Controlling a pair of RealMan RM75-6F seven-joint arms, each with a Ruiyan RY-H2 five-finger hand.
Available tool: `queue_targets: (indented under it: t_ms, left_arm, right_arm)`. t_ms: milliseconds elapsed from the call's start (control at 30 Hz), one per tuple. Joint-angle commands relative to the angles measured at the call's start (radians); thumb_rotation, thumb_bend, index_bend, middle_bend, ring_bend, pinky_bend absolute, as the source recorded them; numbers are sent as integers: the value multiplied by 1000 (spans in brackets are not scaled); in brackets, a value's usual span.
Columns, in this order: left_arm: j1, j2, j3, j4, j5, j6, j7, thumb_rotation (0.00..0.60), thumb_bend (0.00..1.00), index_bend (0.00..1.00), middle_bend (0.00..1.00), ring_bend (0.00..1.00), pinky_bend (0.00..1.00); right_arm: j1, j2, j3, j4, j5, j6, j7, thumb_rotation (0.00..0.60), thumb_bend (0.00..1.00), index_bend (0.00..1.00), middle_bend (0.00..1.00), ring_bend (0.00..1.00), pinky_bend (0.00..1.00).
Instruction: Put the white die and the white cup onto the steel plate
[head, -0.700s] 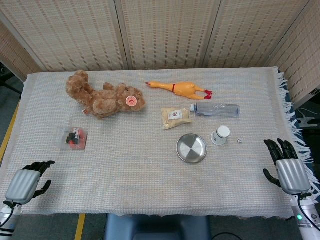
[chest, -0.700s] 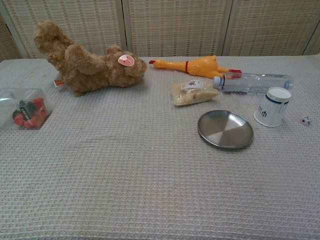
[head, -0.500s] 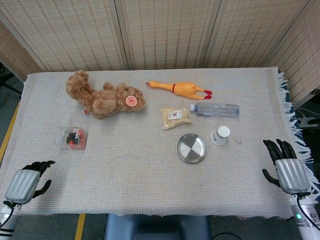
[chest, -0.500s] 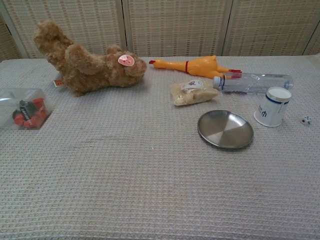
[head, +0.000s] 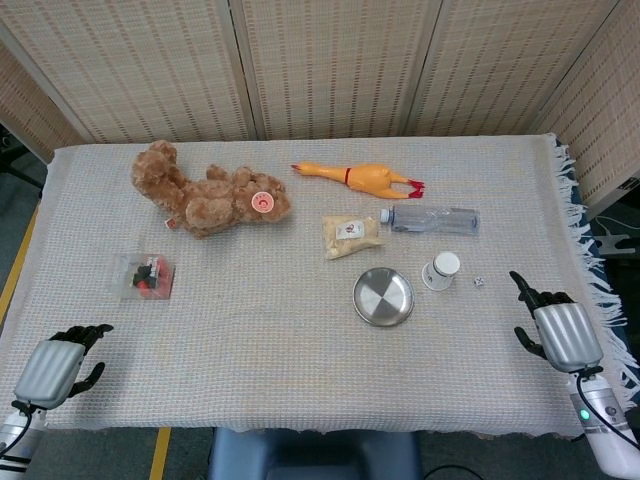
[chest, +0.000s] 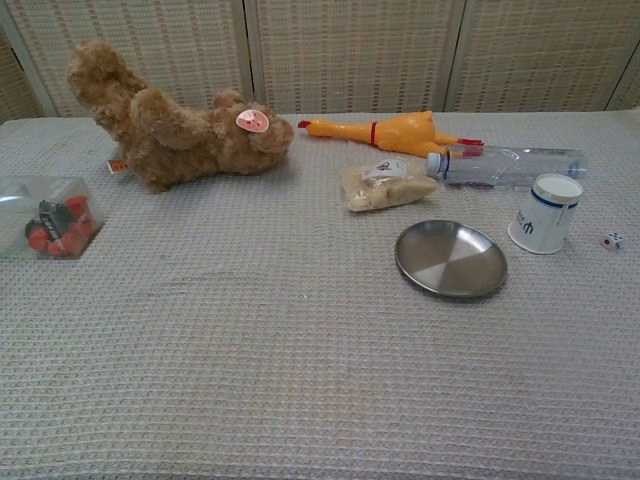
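The small white die (head: 479, 282) lies on the cloth just right of the white cup (head: 440, 270), which stands upside down with a blue band. The round steel plate (head: 383, 296) sits bare just left of the cup. In the chest view the plate (chest: 450, 259), the cup (chest: 543, 214) and the die (chest: 612, 240) line up from left to right. My right hand (head: 553, 327) hovers at the table's near right corner, nearer and to the right of the die, fingers apart and holding nothing. At the near left corner my left hand (head: 55, 362) holds nothing. Neither hand shows in the chest view.
A clear water bottle (head: 432, 219) lies behind the cup, with a snack bag (head: 351, 235) to its left and a rubber chicken (head: 362, 177) further back. A brown teddy bear (head: 205, 194) lies at the back left. A clear box of red pieces (head: 145, 276) sits at the left.
My right hand has shifted a little left and forward toward the die and turned slightly. The left hand has hardly moved. The objects stay put.
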Motion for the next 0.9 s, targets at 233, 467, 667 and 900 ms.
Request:
queue_targets:
  t_ms: [233, 467, 667, 900]
  left_arm:
    - [-6, -3, 2, 1, -4, -10, 7, 600, 362, 242, 329, 296, 443]
    - [-11, 8, 2, -12, -22, -29, 1, 600, 361, 242, 329, 297, 444]
    - [-12, 9, 4, -13, -20, -30, -4, 600, 362, 242, 330, 297, 444]
    - [-15, 13, 5, -15, -25, -38, -10, 600, 361, 242, 330, 297, 444]
  right_arm:
    - [97, -216, 57, 352, -52, 30, 188, 600, 198, 441, 800, 887, 886]
    - [148, -306, 60, 520, -21, -47, 260, 600, 207, 439, 814, 901, 908]
    - [189, -366, 50, 635, -4, -129, 335, 600, 262, 394, 819, 911, 917]
    - [222, -414, 50, 743, 22, -202, 420, 600, 324, 382, 822, 927, 936]
